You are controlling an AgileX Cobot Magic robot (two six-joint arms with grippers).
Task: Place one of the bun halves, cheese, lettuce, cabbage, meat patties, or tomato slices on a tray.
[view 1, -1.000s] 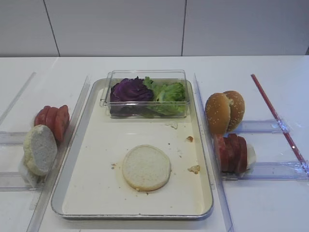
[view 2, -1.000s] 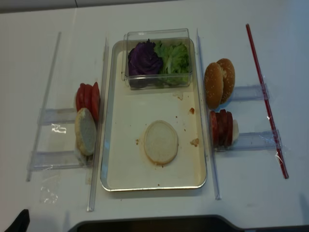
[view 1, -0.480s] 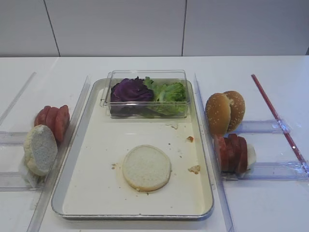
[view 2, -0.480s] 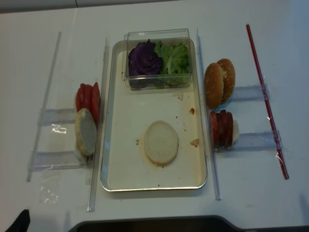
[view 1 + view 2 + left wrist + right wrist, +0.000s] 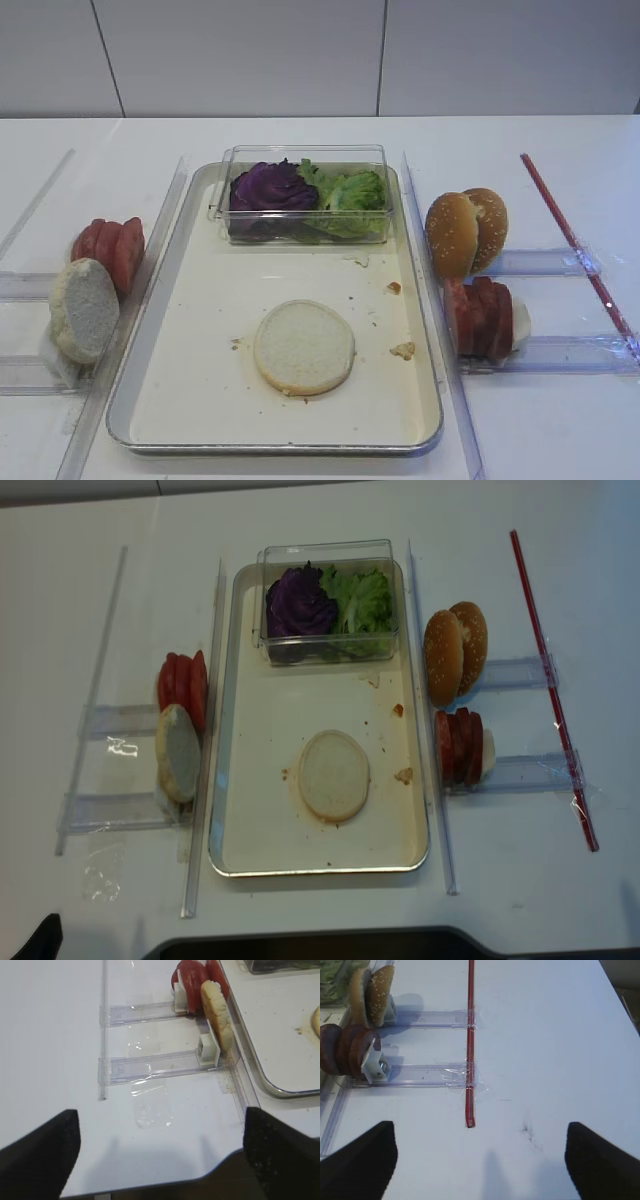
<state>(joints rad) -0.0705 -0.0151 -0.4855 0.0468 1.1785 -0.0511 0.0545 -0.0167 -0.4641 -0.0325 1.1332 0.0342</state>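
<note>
A pale bun half (image 5: 303, 347) (image 5: 334, 775) lies flat on the cream floor of the metal tray (image 5: 275, 447) (image 5: 320, 870). A second bun half (image 5: 84, 309) (image 5: 217, 1012) stands on edge in the left rack, in front of the red tomato slices (image 5: 110, 250) (image 5: 192, 977). Purple cabbage (image 5: 270, 187) and green lettuce (image 5: 350, 190) fill a clear box at the tray's far end. Meat patties (image 5: 480, 315) (image 5: 345, 1047) stand in the right rack. I cannot make out any cheese. My left gripper (image 5: 160, 1160) and right gripper (image 5: 480, 1160) are open and empty above the near table.
Two sesame bun tops (image 5: 465, 230) (image 5: 370, 992) stand in the rack right of the tray. A red strip (image 5: 575, 245) (image 5: 470, 1040) runs along the far right. Clear plastic rails (image 5: 150, 1062) flank the tray. The table's front edge (image 5: 210, 1177) is just below the left gripper.
</note>
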